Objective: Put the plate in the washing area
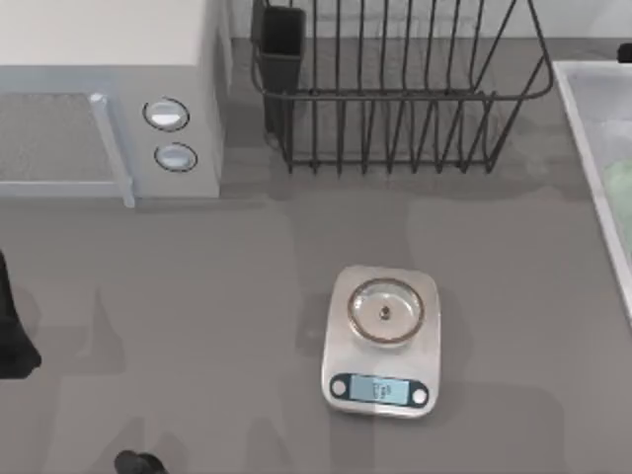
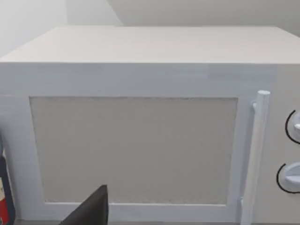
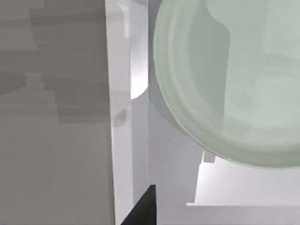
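Observation:
The pale mint-green plate (image 3: pixel 225 79) lies inside the light grey sink basin, close to the sink's raised rim (image 3: pixel 126 117). In the top view a sliver of the plate (image 1: pixel 620 183) shows within the sink rim (image 1: pixel 583 128) at the table's right edge. A dark part of my right gripper (image 3: pixel 145 211) hangs above the sink, apart from the plate and touching nothing. My left arm (image 1: pixel 12 336) is parked at the table's left edge, and a dark part of my left gripper (image 2: pixel 91 208) faces the microwave door.
A white microwave (image 1: pixel 109 109) stands at the back left, its handle (image 2: pixel 255 154) toward the middle. A black wire dish rack (image 1: pixel 395 89) stands at the back centre. A steel kitchen scale (image 1: pixel 383 341) sits mid-table, with bare grey tabletop around it.

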Action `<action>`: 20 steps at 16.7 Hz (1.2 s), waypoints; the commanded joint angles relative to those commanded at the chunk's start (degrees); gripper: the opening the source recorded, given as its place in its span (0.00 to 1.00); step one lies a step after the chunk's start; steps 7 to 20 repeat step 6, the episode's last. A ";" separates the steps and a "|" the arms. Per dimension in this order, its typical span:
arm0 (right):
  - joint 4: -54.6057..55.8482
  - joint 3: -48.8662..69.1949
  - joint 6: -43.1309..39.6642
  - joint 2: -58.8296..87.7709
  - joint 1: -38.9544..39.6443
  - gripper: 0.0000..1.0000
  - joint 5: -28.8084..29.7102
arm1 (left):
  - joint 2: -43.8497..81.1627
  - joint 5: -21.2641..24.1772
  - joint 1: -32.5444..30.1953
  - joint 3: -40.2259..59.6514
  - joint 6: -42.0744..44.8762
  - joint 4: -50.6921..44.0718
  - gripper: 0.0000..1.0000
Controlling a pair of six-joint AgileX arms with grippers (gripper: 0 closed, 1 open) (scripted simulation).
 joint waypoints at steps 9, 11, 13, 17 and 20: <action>0.00 0.00 0.00 0.00 0.00 1.00 0.00 | 0.00 0.00 0.00 0.00 0.00 0.00 1.00; 0.00 0.00 0.00 0.00 0.00 1.00 0.00 | 0.00 0.00 0.00 0.00 0.00 0.00 1.00; 0.00 0.00 0.00 0.00 0.00 1.00 0.00 | 0.00 0.00 0.00 0.00 0.00 0.00 1.00; 0.00 0.00 0.00 0.00 0.00 1.00 0.00 | 0.00 0.00 0.00 0.00 0.00 0.00 1.00; 0.00 0.00 0.00 0.00 0.00 1.00 0.00 | 0.00 0.00 0.00 0.00 0.00 0.00 1.00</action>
